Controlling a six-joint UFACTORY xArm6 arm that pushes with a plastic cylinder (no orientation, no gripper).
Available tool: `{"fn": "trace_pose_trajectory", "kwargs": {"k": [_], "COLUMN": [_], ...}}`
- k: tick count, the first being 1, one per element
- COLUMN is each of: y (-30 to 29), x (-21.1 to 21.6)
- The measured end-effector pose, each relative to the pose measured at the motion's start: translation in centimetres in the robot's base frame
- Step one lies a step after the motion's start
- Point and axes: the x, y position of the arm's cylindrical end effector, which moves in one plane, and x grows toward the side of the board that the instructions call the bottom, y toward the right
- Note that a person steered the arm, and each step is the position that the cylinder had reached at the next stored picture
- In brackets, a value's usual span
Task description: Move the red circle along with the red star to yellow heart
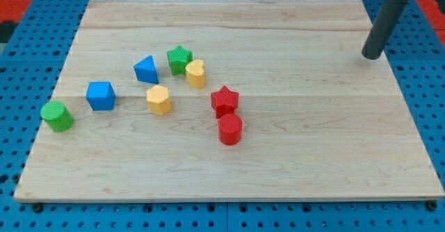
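The wooden table [292, 169] fills most of the view, a pale board of planks lying on a blue perforated surface [431, 121]. At the far right the dark rod [384, 23] comes down from the view's top, leaning slightly, and my tip [372, 55] rests near the table's far right edge, well apart from every block. There is no hand on this arm, so nothing opens or closes and the rod has hold of nothing.

The blocks lie in the left and middle of the table. The blue cube [101, 96] sits at the left, with the green cylinder [56, 116] just nearer and further left. The red circle [230, 129], an upright cylinder with its round face up and so no long axis to speak of, stands nearer than the table's centre. The red star [224, 101] is just beyond it, touching or almost touching; one point seems to aim toward the far edge, though I cannot tell exactly. The yellow heart [196, 73] lies further away and left of the star, apart from it, and its pointing is unclear. It touches the green star [179, 59] on its far left. The blue triangle [146, 69] is left of those, and the yellow hexagon [158, 100] lies nearer, between the cube and the red star
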Motion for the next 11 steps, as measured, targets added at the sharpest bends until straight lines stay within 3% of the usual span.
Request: {"fn": "trace_pose_trajectory", "kwargs": {"k": [3,5,6,7,9,10,11], "y": [-3.7,-3.8,-11.9,-21.9,-28.4,-28.0,-25.5], "x": [0.3,11.5,19.2,20.1,11.2,9.7,5.4]}}
